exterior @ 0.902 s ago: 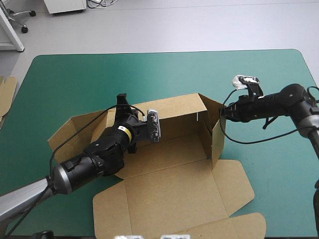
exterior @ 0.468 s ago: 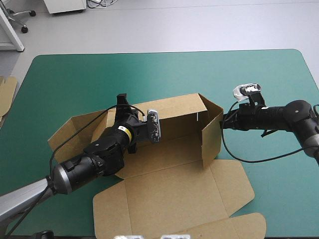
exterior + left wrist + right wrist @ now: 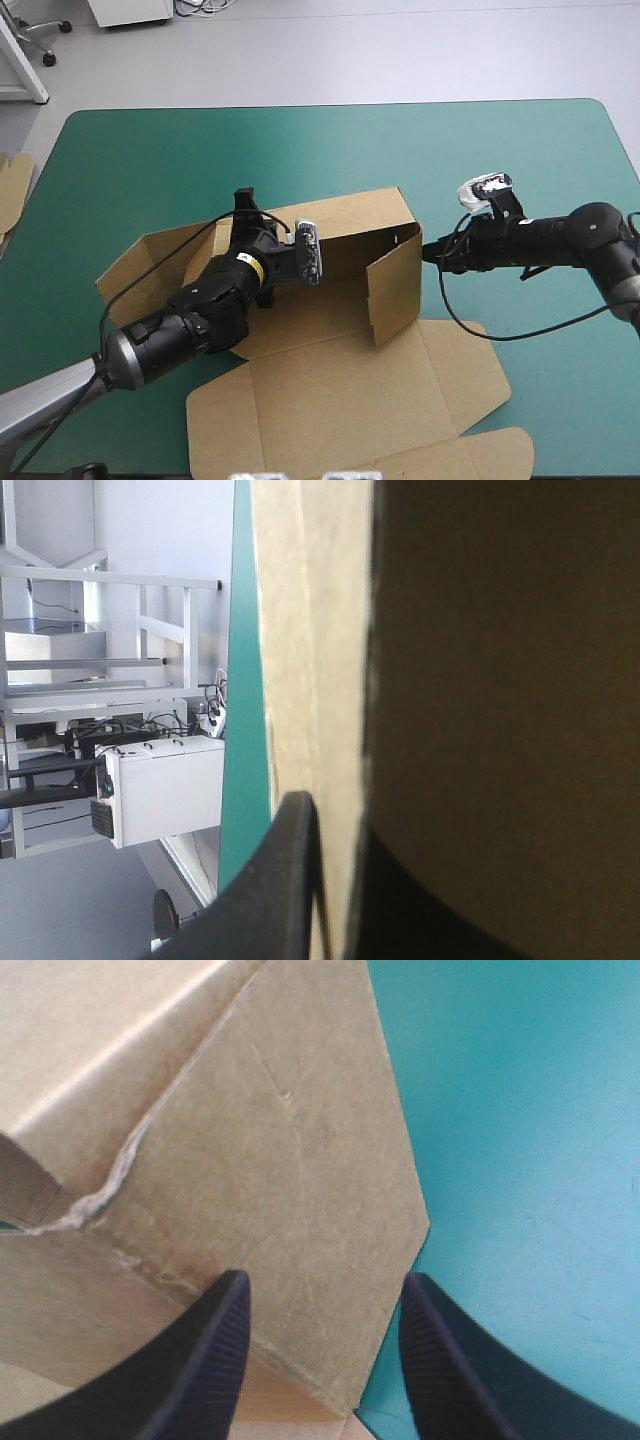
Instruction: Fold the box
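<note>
High view, nearest first: the brown box sits mid-worktop. Its lid panel lies flat toward the near edge, tabs untucked. Past the base, the left gripper is clamped on the raised back wall, same spot as earlier. The left wrist view shows board pinched between its black fingers.

The change is the right-end flap. Just before it splayed outward; now it stands swung in across the box's end, roughly square to the back wall. The right gripper has followed it leftward, fingers apart, pressing the flap's outer face without gripping it.

My read: the right end wall is forming and nothing is tucked yet. The left-end panel lies splayed out, so the fold looks well short of done.
</note>
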You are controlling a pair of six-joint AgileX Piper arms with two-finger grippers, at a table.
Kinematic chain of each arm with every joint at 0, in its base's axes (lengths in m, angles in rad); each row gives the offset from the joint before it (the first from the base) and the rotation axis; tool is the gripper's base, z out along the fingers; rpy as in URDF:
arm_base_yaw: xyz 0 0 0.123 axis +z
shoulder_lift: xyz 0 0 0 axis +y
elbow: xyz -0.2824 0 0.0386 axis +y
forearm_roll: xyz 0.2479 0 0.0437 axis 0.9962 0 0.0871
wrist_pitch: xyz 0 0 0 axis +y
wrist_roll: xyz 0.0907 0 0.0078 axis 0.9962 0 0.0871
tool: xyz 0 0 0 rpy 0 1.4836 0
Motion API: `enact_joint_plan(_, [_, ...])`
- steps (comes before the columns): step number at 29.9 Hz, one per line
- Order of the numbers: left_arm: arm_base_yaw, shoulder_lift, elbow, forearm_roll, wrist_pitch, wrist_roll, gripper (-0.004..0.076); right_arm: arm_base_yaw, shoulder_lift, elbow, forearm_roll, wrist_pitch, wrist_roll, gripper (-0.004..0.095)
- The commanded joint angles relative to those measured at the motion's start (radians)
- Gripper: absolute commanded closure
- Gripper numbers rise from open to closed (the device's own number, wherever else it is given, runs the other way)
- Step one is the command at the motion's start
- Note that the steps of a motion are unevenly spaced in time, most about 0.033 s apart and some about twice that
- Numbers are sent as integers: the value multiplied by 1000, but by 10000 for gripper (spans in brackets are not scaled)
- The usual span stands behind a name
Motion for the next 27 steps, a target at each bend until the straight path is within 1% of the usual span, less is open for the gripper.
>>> enact_joint_plan(1, [-20, 5, 12, -175, -21, -17, 738, 3, -34, -23, 47, 27, -2, 397])
enact_joint_plan(12, [-20, 5, 12, -175, -23, -17, 738, 3, -34, -23, 54, 86, -12, 396])
enact_joint_plan(17, [-20, 5, 12, -175, -25, -17, 738, 3, -34, -23, 86, 108, -47, 396])
enact_joint_plan(21, [-20, 5, 12, -175, -25, -17, 738, 3, -30, -23, 88, 31, -78, 395])
enact_joint_plan(25, [-20, 5, 12, -175, -25, -17, 738, 6, -22, -23, 109, 33, -87, 395])
enact_joint_plan(27, [-20, 5, 12, -175, -25, -17, 738, 28, -20, -23, 95, 17, -87, 385])
